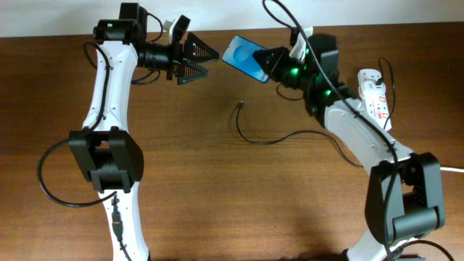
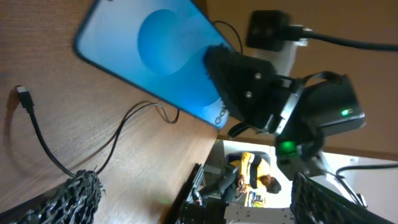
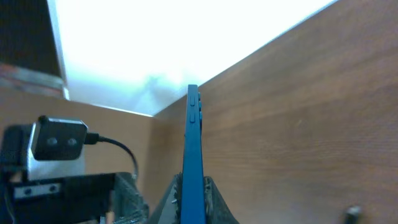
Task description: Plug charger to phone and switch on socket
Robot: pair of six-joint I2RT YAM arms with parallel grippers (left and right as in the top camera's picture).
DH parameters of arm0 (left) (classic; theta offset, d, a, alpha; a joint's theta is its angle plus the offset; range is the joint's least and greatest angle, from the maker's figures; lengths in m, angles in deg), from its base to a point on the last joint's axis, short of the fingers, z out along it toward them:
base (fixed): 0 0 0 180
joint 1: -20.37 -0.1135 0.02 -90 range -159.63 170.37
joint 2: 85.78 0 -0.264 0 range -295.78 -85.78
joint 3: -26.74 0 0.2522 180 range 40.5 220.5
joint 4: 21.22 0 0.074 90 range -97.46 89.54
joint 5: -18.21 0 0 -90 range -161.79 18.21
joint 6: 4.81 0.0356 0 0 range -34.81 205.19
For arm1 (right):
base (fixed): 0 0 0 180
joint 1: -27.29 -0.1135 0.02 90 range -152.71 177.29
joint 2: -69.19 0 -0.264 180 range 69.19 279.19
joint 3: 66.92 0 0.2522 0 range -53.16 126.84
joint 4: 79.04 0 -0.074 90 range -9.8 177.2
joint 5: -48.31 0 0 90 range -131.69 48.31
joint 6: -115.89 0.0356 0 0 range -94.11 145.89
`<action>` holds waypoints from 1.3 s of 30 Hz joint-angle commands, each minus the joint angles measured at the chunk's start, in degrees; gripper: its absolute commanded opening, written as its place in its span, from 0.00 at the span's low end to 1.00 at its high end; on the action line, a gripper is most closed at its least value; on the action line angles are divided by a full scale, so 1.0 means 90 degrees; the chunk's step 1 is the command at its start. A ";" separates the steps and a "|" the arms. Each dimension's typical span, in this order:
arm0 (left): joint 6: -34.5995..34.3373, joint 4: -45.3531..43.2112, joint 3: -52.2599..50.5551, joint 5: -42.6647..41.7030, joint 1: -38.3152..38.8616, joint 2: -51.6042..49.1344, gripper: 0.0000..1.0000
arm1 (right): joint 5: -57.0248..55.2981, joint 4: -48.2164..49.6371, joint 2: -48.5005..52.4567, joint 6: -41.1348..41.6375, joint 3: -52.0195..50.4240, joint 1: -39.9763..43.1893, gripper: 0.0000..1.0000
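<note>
My right gripper [image 1: 272,67] is shut on the phone [image 1: 244,58], which has a bright blue screen, and holds it tilted above the table near the far edge. The phone shows edge-on between the right fingers [image 3: 193,193] and fills the upper part of the left wrist view [image 2: 149,56]. My left gripper [image 1: 206,61] is open and empty, pointing at the phone from the left, a short gap away. The charger, a thin black cable [image 1: 272,139], lies on the table with its plug tip [image 1: 240,106] below the phone, also in the left wrist view [image 2: 22,94]. The socket [image 1: 375,94] lies far right.
The wooden table [image 1: 217,196] spans the view. The socket's thick white cord [image 1: 453,169] runs off the right edge. Robot cables loop by the left arm base [image 1: 51,185] and above the right wrist [image 1: 279,14].
</note>
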 commanded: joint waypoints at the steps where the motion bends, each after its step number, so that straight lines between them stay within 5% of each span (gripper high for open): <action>1: 0.0219 -0.0097 0.0017 -0.0301 -0.0022 0.0029 0.99 | -0.0338 0.0369 -0.0338 0.1600 -0.0075 -0.0209 0.04; 7: 0.0109 -0.0321 0.0017 -0.0325 -0.0017 0.0029 1.00 | -0.0646 0.1064 -0.0338 0.2650 -0.0075 -0.0357 0.04; 17: -0.2715 -0.1943 0.0017 -0.0279 -0.0002 0.0029 0.99 | -0.2346 0.1214 -0.0338 0.2875 -0.0058 -0.1377 0.04; 24: -0.3152 -0.2052 0.0017 0.0083 -0.0005 0.0029 0.90 | -0.2448 0.1212 -0.0338 0.3249 -0.0058 -0.1520 0.04; 30: -0.4571 -0.2917 0.0017 0.0211 0.0022 0.0029 0.69 | -0.2448 0.1209 -0.0338 0.4133 -0.0058 -0.1525 0.04; 39: -0.5095 -0.3563 0.0017 0.0209 0.0291 0.0029 0.65 | -0.2453 0.1433 -0.0338 0.5411 -0.0058 -0.1525 0.04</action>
